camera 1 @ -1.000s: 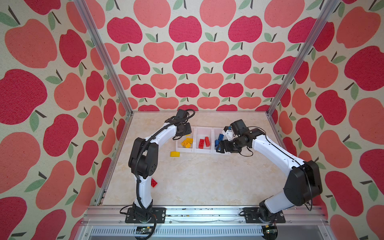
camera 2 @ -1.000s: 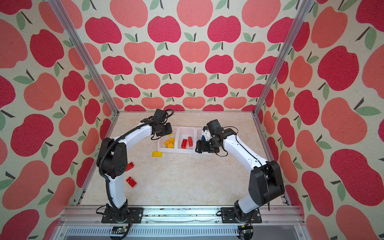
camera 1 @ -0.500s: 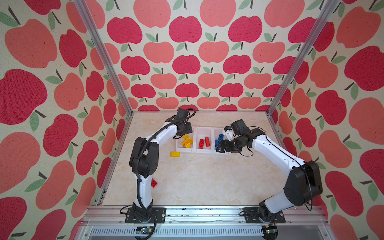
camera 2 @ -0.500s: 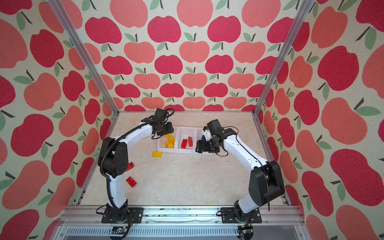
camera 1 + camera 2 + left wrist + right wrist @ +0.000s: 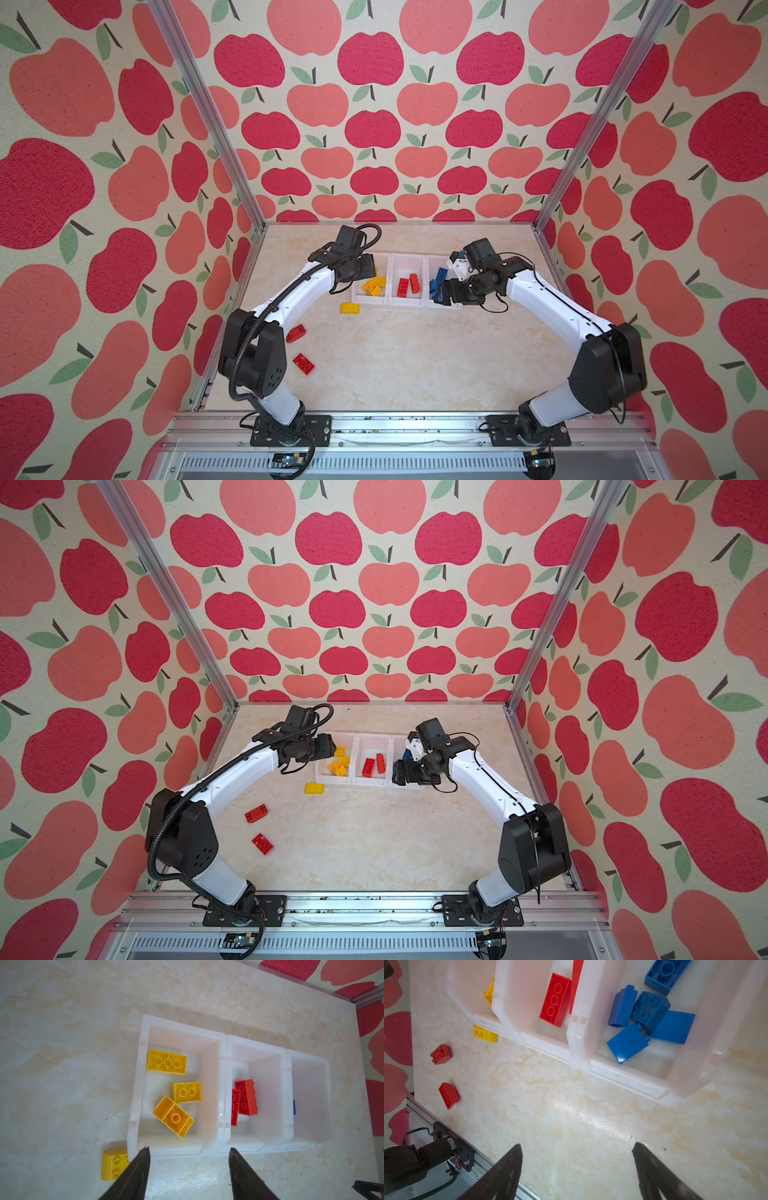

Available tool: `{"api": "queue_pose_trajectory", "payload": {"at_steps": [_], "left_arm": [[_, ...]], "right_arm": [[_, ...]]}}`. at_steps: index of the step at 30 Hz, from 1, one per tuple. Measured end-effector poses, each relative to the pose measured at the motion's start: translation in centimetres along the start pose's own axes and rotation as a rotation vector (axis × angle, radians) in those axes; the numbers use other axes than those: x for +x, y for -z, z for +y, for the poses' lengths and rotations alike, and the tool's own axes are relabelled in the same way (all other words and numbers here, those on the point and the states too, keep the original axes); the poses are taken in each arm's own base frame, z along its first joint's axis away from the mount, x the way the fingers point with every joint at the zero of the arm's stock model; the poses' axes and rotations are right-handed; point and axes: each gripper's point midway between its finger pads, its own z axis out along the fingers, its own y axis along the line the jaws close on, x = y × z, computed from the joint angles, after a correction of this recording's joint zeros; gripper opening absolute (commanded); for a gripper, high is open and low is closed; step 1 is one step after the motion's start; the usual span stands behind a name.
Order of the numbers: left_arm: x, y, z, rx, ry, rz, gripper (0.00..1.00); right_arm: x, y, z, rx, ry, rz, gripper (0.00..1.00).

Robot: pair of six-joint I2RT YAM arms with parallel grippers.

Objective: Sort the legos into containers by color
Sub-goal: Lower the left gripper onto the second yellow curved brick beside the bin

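The right wrist view is showing glossy blue bricks heaped in the end bin; the left wrist view is catching only a sliver. The white plastic containers are also holding yellow bricks and red bricks; three loose bricks are lying on the marbled surface. The left gripper and right gripper are gaping, empty.

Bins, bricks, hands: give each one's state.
Left white plastic bin: holds three yellow studded bricks.
Middle white plastic bin: two red bricks.
Right white plastic bin: blue bricks only.
Rounded yellow brick: loose on table.
Other two red bricks: loose on table.
Left hand: open, empty.
Right hand: open, empty.
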Motion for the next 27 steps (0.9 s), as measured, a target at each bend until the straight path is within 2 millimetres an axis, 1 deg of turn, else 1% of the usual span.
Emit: {"api": "queue_pose_trajectory", "payload": {"at_steps": [2, 4, 6, 9, 11, 13, 17, 20, 23, 27], "left_arm": [[1.0, 1.3, 1.3, -0.008, -0.004, -0.006, 0.72], [1.9, 2.1, 2.7, -0.024, -0.003, -0.006, 0.73], [2.6, 2.3, 4.1, -0.041, 0.001, 0.0, 0.73], [3.6, 1.8, 6.3, -0.071, 0.024, 0.025, 0.73], [4.0, 1.3, 7.7, -0.093, 0.05, 0.047, 0.72], [4.0, 0.7, 8.8, -0.113, 0.075, 0.062, 0.71], [4.6, -1.4, 10.8, -0.158, 0.125, 0.12, 0.69], [4.9, -3.0, 11.5, -0.181, 0.139, 0.161, 0.69], [4.5, -4.6, 11.8, -0.201, 0.144, 0.188, 0.69], [4.4, -6.1, 12.1, -0.219, 0.147, 0.216, 0.68]], "right_arm": [[0.2, 0.4, 0.1, -0.002, 0.002, -0.008, 0.86], [0.3, 0.7, 0.2, -0.004, 0.005, -0.016, 0.86], [0.4, 0.8, 0.2, -0.005, 0.006, -0.019, 0.86], [0.5, 0.8, 0.2, -0.004, 0.006, -0.018, 0.86], [0.5, 0.8, 0.2, -0.004, 0.006, -0.018, 0.86], [0.5, 0.8, 0.3, -0.004, 0.006, -0.02, 0.86], [0.4, 0.7, 0.5, -0.004, 0.006, -0.025, 0.86], [0.3, 0.6, 0.9, -0.007, 0.011, -0.031, 0.86], [0.4, 0.6, 1.1, -0.008, 0.014, -0.03, 0.86], [0.4, 0.5, 1.1, -0.004, 0.011, -0.031, 0.86]]}}
